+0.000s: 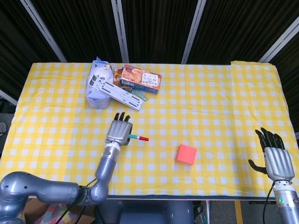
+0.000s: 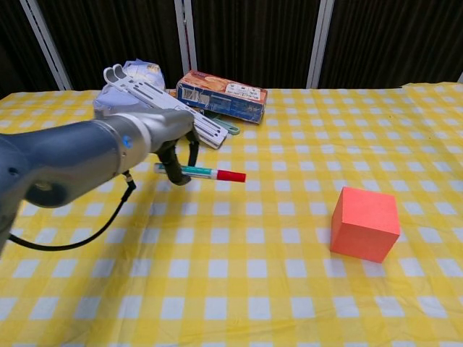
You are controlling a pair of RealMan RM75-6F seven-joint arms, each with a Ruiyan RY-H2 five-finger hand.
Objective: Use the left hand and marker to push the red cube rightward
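Red cube [image 1: 186,154] sits alone on the yellow-checked cloth of the desk [image 1: 224,98], right of centre and toward the near edge, with nothing touching it; the chest view [image 2: 365,223] shows it resting flat on one face. Well to its left, the marker [image 1: 138,137] is gripped in the left hand [image 1: 118,133], whose fingers [image 2: 178,153] curl around the barrel while the red-capped end points toward the cube across a clear gap of cloth. In the chest view the marker [image 2: 200,173] lies roughly level, its red cap furthest from the hand [image 2: 168,134]. Behind the left hand, near the far-left part of the desk, a pale blue wrapped packet [image 1: 96,84] lies under a white slotted plastic bar [image 1: 117,92], beside an orange printed food box [image 1: 140,78]. At the far right, off the near corner of the desk, the right hand [image 1: 276,158] is raised with its dark fingers [image 1: 270,137] spread apart, holding nothing. Dark curtain panels with pale uprights [image 1: 119,29] close the background.
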